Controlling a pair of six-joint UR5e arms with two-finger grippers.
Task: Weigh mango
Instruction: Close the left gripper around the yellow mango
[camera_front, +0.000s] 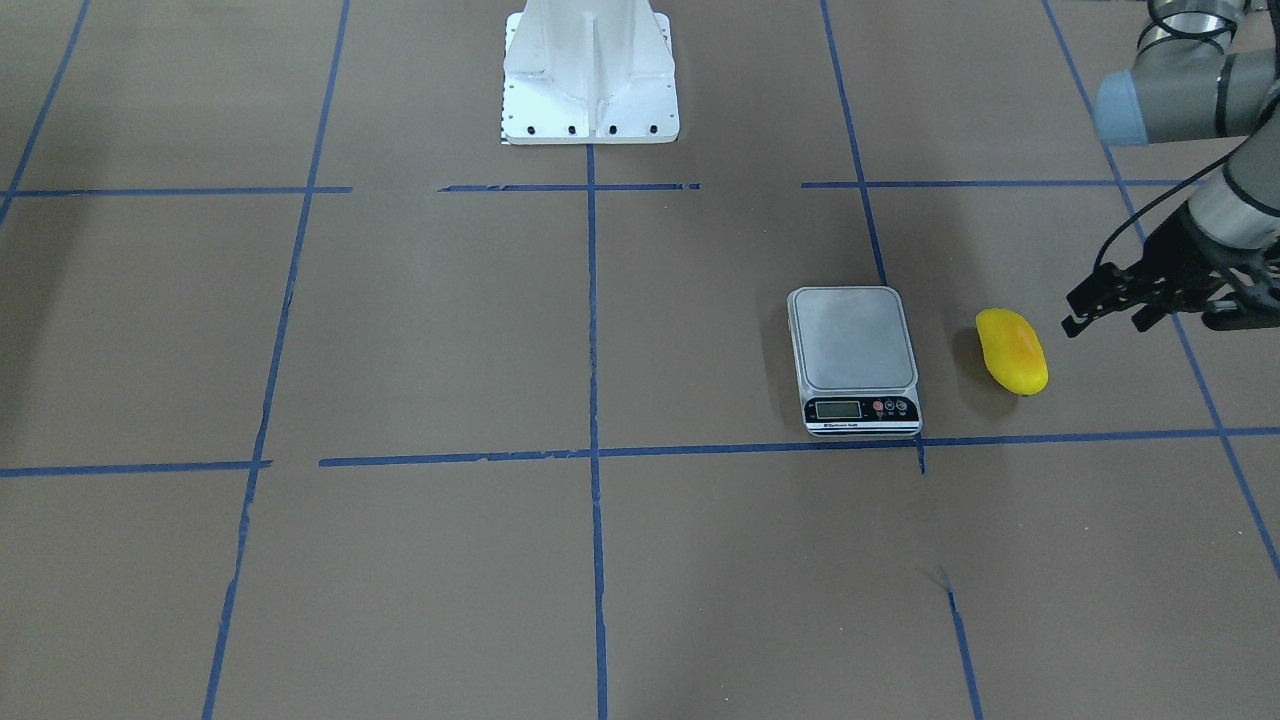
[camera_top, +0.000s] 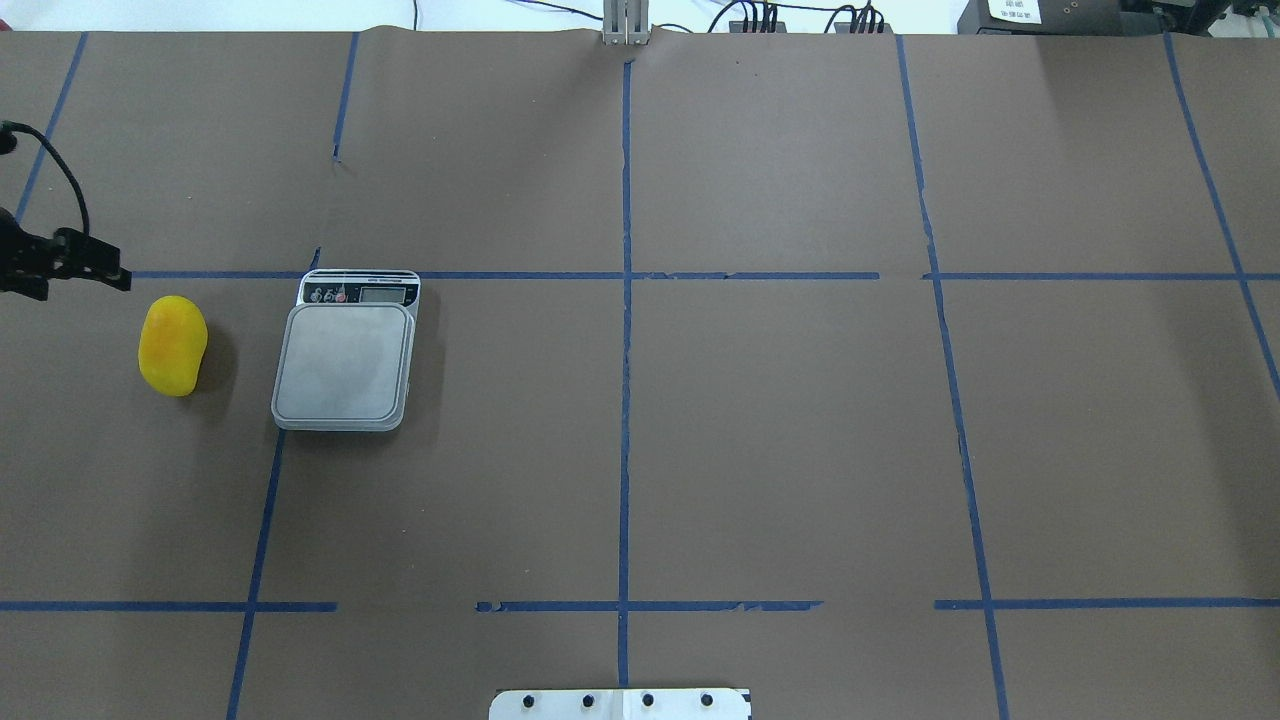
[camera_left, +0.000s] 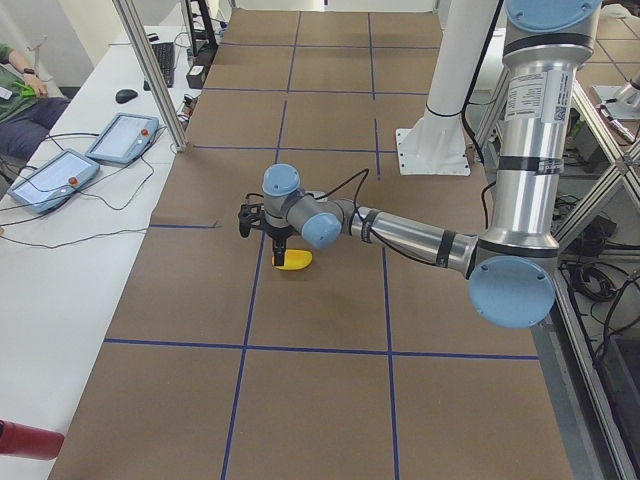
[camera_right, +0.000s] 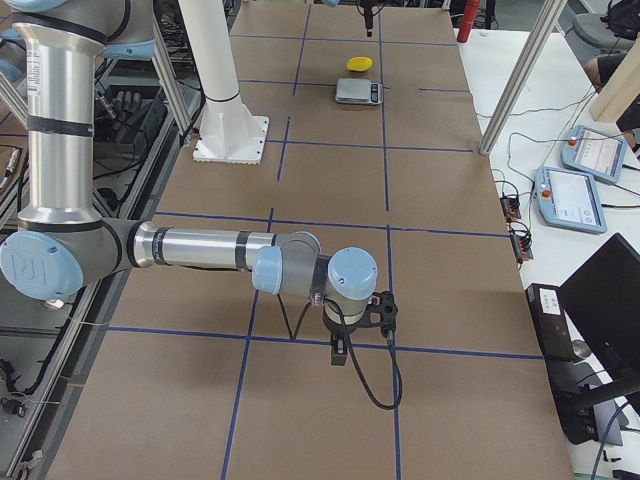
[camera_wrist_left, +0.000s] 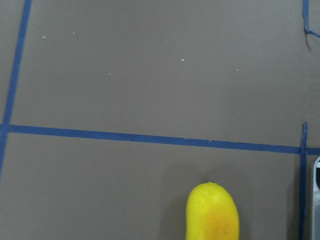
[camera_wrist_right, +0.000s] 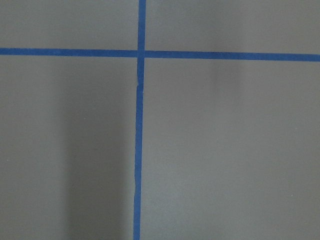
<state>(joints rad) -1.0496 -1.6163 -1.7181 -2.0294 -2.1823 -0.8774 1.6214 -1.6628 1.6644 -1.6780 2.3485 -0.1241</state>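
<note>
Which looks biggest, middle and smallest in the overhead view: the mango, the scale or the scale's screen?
1. Scale: clearly the biggest.
2. Mango: shorter than the scale's platform.
3. Screen: a small strip at the scale's far end.

From my remote desk I count, on the bench (camera_front: 400, 330), one mango (camera_front: 1011, 351), one kitchen scale (camera_front: 852, 355) and one white pedestal (camera_front: 590, 75); two robot arms, the left arm (camera_left: 400, 232) and right arm (camera_right: 200, 248); two teach pendants (camera_left: 122, 137) alongside.
</note>
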